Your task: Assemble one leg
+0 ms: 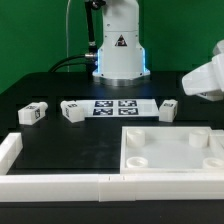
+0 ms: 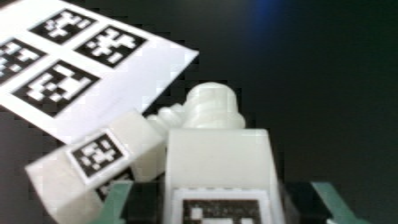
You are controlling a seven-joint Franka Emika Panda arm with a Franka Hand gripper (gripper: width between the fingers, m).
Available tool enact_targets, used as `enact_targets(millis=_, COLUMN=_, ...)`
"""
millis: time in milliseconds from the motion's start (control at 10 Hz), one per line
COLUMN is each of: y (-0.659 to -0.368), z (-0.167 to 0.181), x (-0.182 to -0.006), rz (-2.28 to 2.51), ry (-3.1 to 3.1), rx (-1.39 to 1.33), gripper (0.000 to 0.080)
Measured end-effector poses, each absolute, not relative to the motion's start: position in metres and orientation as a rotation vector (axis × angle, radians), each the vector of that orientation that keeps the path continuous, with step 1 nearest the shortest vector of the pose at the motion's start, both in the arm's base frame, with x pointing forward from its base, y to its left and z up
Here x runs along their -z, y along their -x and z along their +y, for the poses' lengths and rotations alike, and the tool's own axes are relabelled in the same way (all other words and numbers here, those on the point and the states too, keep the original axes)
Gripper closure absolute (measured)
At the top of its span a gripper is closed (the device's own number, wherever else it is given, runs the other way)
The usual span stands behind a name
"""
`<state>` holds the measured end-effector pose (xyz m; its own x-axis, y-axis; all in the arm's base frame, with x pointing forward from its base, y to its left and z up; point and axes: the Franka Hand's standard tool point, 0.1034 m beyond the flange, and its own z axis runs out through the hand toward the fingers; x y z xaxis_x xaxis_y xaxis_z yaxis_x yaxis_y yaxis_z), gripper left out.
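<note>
My gripper is shut on a leg, a stubby white peg with a black-and-white tag near my fingers and a rounded end pointing away. I hold it above the black table. In the exterior view my gripper hangs at the right edge above the table, part of the held leg showing just below it. Three more legs lie on the table: two left of the marker board and one right of it. One of them shows below me.
The large flat white panel with a raised rim and round sockets lies at the front right. A low white wall runs along the front and left. The robot base stands at the back. The marker board's corner shows in the wrist view.
</note>
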<state>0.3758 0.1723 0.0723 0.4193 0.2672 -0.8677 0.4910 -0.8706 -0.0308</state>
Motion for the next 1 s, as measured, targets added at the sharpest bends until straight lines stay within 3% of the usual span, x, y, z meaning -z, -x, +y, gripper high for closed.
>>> enact_targets(millis=200, y=-0.389, z=0.162, x=-0.091, rz=0.674, ry=-2.511, rx=1.417, gripper=0.0509)
enact_targets(millis=300, y=-0.387, z=0.162, x=-0.087, rz=0.671, ry=-2.507, rx=1.424, gripper=0.0509)
enact_targets(millis=400, y=-0.397, z=0.168, x=-0.08, rz=0.691, ry=-2.582, rx=1.315, gripper=0.0509)
enact_targets(millis=700, y=-0.404, z=0.16, x=-0.088, rz=0.706, ry=-2.804, rx=0.876, gripper=0.0509)
enact_targets(millis=1000, y=-0.439, z=0.147, x=-0.114, rz=0.649, ry=-2.959, rx=0.429, gripper=0.0509)
